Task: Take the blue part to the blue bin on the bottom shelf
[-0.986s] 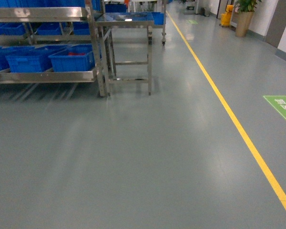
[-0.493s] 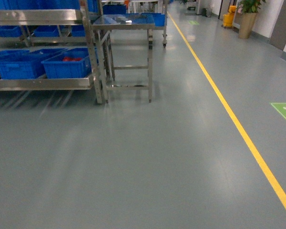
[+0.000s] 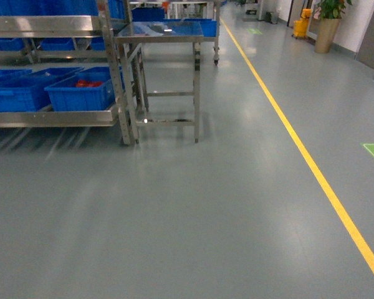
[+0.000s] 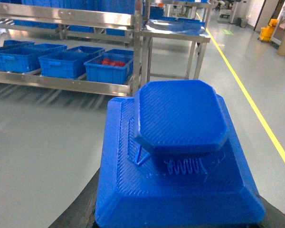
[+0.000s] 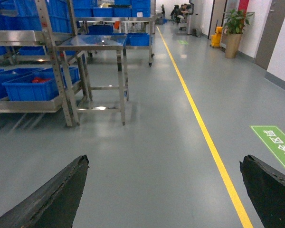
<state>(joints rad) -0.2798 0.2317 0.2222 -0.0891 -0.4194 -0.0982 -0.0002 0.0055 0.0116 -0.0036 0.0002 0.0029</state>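
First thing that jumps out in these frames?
The blue part fills the left wrist view, sitting in the left hand. Behind it, the steel rack's bottom shelf holds blue crates, the rightmost one with red items inside. A yellow floor line runs down the aisle on the right.

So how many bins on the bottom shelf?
3 clearly, in a row: left bin, middle bin, right bin with red items. More may hide behind or beyond the frame's left.
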